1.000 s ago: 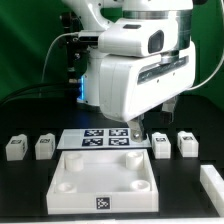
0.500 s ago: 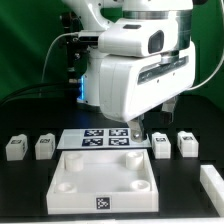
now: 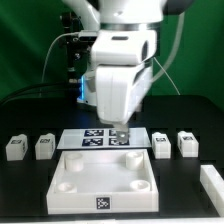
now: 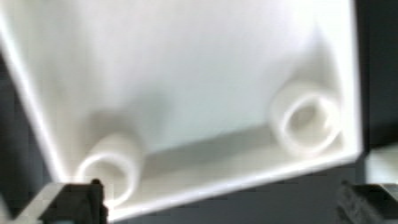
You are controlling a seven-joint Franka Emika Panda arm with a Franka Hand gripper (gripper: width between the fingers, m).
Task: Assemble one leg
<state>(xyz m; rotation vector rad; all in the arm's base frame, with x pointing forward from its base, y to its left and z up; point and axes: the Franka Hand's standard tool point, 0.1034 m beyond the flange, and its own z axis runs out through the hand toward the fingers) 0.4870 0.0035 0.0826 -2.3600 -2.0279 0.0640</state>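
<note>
Hovers above the white socketed tray with the pincer spread wide and gripping nothing, leaves the nearest leg untouched on the bench just off the tray's far corner at the exterior view's right, shows no socket filled, so seemingly everything left to do.

My exterior view was evenly bright, white parts crisp against the black table and the arm slightly soft, while the wrist view was blurred, the gripper mere dark smudges, the sockets faintly shadowed.
</note>
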